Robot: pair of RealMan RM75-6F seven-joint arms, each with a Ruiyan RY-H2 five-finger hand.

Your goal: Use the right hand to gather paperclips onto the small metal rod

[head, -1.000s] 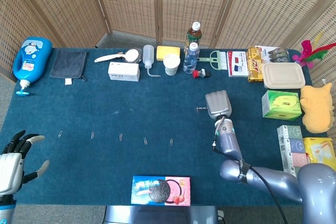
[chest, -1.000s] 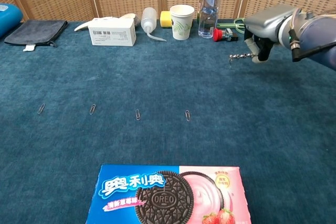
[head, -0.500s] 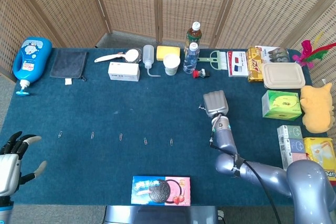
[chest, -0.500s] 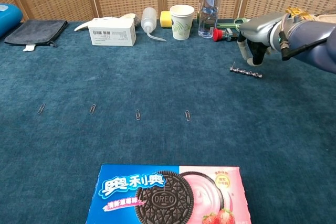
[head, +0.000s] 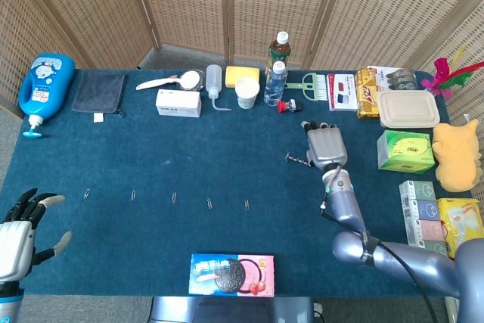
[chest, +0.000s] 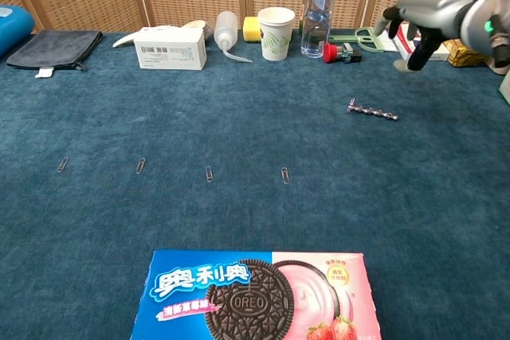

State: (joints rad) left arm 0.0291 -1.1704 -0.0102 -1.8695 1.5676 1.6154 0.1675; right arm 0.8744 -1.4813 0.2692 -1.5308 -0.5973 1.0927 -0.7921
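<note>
The small metal rod (head: 297, 160) (chest: 373, 111) lies flat on the blue cloth, free of any hand. My right hand (head: 325, 144) (chest: 426, 18) hovers just right of it and above it, fingers apart and holding nothing. Several paperclips lie in a row across the cloth: the nearest one (head: 246, 204) (chest: 284, 174), then another (head: 209, 203) (chest: 209, 173), a third (head: 173, 197) (chest: 140, 166), and more further left (head: 86, 194) (chest: 63, 165). My left hand (head: 21, 232) rests open at the near left edge.
An Oreo box (head: 231, 274) (chest: 256, 295) lies at the near edge. Along the far side stand a white box (chest: 170, 47), squeeze bottle (chest: 227, 31), paper cup (chest: 276, 33) and water bottle (chest: 319, 7). Boxes and a yellow plush (head: 457, 155) crowd the right side.
My right hand let go of the rod, which now lies on the cloth. The hand opened and rose away to the right. The left hand barely shifted.
</note>
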